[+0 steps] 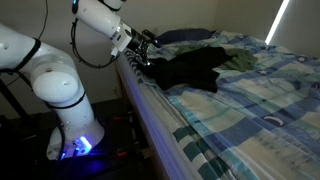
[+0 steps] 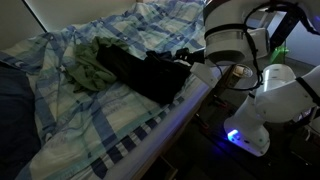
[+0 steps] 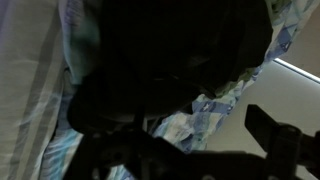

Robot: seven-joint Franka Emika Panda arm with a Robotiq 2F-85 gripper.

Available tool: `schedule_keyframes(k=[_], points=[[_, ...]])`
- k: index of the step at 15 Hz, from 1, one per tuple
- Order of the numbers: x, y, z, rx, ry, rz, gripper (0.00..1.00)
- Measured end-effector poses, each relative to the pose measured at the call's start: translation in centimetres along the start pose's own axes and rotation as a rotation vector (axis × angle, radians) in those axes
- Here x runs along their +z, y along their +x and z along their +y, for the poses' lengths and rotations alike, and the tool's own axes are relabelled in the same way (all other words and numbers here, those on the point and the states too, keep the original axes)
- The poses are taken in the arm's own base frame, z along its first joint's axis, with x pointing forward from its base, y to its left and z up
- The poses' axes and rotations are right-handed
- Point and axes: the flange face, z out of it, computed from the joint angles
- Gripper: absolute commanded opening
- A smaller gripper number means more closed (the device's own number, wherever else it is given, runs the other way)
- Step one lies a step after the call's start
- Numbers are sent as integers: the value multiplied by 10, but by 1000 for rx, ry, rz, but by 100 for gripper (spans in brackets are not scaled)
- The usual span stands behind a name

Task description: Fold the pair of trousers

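Over the side edge of the bed, a white robot arm point(image 1: 95, 20) holds its gripper point(image 1: 146, 50) low against the end of the pair of trousers point(image 1: 195, 66) nearest that edge. The trousers lie as a rumpled black heap on the plaid bedsheet point(image 1: 265, 105), close to the robot's side of the mattress in both exterior views. A crumpled green cloth point(image 2: 90, 65) touches the trousers on the side away from the arm, and a dark blue pillow point(image 1: 185, 36) sits just beyond them at the far end of the bed. From the wrist view the black fabric fills most of the picture, and the fingers show only as dark shapes, but the pincer is spread fully open.
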Motion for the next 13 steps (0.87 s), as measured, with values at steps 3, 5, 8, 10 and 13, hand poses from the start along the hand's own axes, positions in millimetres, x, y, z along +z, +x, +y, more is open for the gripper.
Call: schedule_keyframes(k=[3, 5, 8, 10, 13], points=[[-7, 3, -4, -5, 27, 29, 100], [-12, 5, -6, -7, 42, 46, 100], [-17, 7, -11, -5, 64, 58, 100], [-19, 8, -17, -11, 79, 57, 100], [-23, 8, -28, -17, 107, 45, 100]])
